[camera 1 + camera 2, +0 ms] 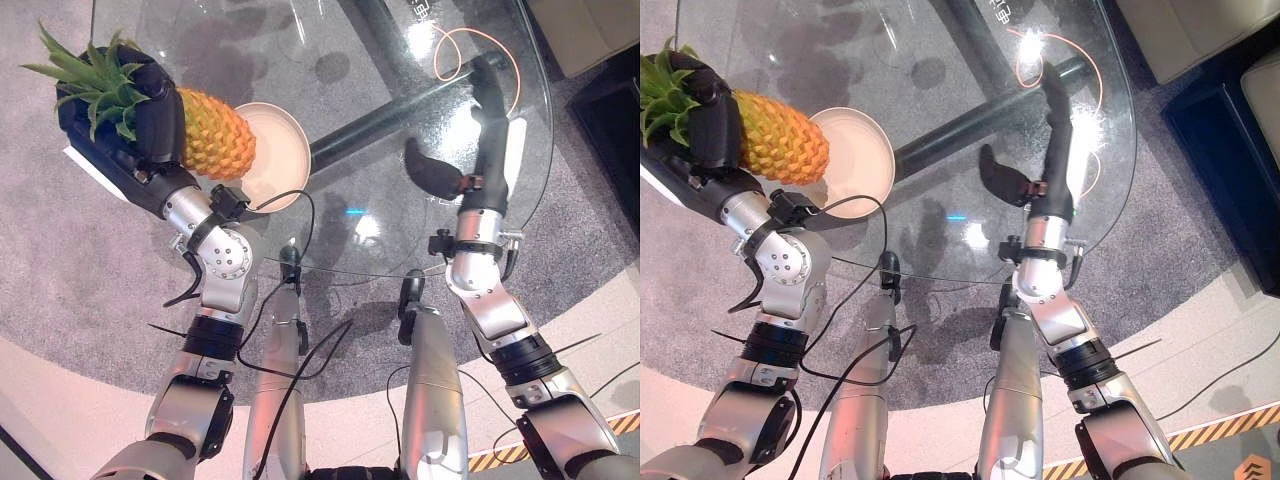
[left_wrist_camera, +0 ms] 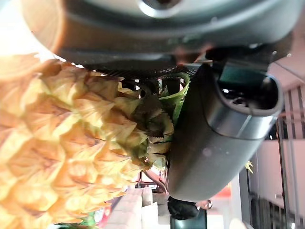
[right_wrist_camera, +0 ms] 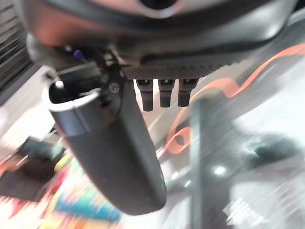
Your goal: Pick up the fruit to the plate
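Observation:
My left hand (image 1: pixel 130 120) is shut on a yellow pineapple (image 1: pixel 212 133) near its green leafy crown (image 1: pixel 95 75), holding it on its side above the glass table. The fruit's body reaches over the left edge of a round cream plate (image 1: pixel 285 160) that lies on the glass. In the left wrist view the pineapple (image 2: pixel 57 143) sits against the palm with the thumb (image 2: pixel 214 129) curled beside the crown. My right hand (image 1: pixel 485 130) is open over the right half of the table, fingers straight, thumb spread to the side; its thumb (image 3: pixel 109 152) shows close in the right wrist view.
The round glass table (image 1: pixel 400 60) has a dark crossbar (image 1: pixel 380 115) beneath it. An orange cord loop (image 1: pixel 470 55) lies past my right hand. Grey carpet surrounds the table, with dark furniture (image 1: pixel 1230 120) at the right.

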Available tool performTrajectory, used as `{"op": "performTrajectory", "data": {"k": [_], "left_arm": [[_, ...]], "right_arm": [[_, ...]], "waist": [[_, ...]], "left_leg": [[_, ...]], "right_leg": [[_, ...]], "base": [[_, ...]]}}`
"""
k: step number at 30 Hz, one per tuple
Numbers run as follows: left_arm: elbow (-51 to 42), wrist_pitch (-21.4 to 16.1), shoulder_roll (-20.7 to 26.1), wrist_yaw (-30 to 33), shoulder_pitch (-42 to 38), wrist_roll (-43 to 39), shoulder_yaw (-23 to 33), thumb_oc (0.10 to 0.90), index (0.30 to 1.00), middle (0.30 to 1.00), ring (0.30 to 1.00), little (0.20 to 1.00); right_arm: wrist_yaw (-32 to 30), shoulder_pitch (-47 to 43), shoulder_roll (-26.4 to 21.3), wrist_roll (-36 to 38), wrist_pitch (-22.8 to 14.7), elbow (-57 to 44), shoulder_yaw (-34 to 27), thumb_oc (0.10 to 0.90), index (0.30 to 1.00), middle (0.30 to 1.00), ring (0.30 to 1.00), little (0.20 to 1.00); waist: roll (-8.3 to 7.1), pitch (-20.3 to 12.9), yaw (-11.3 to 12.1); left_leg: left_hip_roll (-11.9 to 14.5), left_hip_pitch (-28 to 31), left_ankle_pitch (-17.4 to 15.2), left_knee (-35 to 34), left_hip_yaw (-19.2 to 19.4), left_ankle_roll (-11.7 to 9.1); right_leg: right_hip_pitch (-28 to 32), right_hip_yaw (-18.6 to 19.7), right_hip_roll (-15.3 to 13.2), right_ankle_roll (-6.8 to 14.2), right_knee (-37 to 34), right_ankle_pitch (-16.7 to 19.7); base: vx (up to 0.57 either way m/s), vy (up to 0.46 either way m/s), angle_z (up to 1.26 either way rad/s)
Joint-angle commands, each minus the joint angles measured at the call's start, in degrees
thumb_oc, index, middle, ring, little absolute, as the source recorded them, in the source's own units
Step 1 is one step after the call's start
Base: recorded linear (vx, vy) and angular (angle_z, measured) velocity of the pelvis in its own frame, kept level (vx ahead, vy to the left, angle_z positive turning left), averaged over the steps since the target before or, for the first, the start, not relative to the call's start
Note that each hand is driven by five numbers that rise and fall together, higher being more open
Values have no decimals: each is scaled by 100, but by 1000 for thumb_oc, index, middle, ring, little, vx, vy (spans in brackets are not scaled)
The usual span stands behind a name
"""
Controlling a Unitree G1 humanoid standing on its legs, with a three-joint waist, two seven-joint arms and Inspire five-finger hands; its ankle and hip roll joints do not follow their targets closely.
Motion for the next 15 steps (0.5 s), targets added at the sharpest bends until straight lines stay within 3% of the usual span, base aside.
{"op": "performTrajectory", "data": {"k": [1, 5, 15], "left_arm": [[-72, -767, 678, 249, -874, 791, 287, 100, 300, 300, 300, 200], [363, -787, 844, 357, -1071, 971, 243, 100, 300, 300, 300, 200], [1375, -840, 1468, 169, -1696, 537, -58, 100, 300, 300, 300, 200]], "right_arm": [[-604, -287, -183, 400, -621, -170, -555, 800, 900, 900, 900, 900], [-966, -373, -331, 902, -616, 397, -708, 800, 900, 900, 900, 900], [-1309, -564, -720, 2544, -1106, 2360, -1125, 800, 900, 900, 900, 900]], "waist": [[-165, -130, 46], [-194, -130, 35], [-285, -130, 8]], "left_leg": [[187, 256, -775, 619, 294, 77], [215, 252, -779, 611, 312, 61], [262, 229, -791, 617, 318, 18]], "right_leg": [[420, 199, 118, 14, -1525, 1181], [417, 189, 136, 11, -1532, 1181], [427, 123, 205, -19, -1546, 1156]], "base": [[-2, 16, -7], [-4, -3, -9], [-5, -13, -4]]}}
